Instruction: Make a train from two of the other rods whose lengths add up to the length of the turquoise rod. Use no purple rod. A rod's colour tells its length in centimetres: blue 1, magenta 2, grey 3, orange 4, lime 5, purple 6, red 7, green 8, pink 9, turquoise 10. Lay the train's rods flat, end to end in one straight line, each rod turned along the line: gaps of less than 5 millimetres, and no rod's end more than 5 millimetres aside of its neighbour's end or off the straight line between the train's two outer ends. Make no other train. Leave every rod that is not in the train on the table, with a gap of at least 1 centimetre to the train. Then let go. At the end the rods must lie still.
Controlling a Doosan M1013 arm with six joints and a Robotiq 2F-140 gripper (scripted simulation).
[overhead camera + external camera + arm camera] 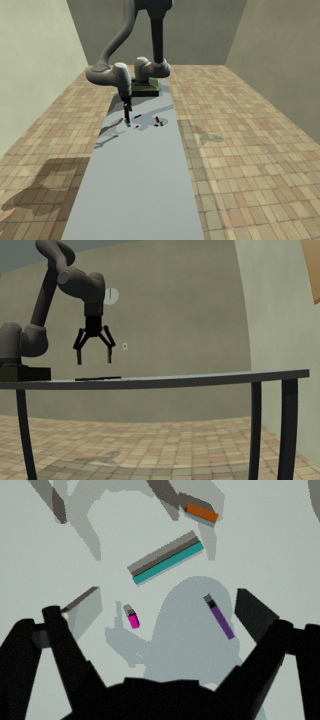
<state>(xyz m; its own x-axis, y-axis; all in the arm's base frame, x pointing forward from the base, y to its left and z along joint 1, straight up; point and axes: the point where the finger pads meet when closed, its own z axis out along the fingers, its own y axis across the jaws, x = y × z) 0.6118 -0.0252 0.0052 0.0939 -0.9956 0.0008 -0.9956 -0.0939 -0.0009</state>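
My gripper (127, 119) (94, 363) (167, 599) is open and empty, a little above the table. The turquoise rod (128, 125) (168, 563) lies flat, partly hidden by a finger in the top view. The orange rod (121, 119) (202, 512) lies beyond it in the wrist view. The magenta rod (137, 126) (133, 620) and the purple rod (137, 116) (222, 622) lie apart, both between the fingers' sides in the wrist view. In the top view the red rod (157, 119), lime rod (162, 123) and grey rod (156, 125) lie close together at the right, not in one line.
The rods lie on the grey table (134, 180) (206, 377). The arm's green base block (146, 92) (33, 373) stands at the table's far end in the top view. Shadows of the arm and gripper fall among the rods.
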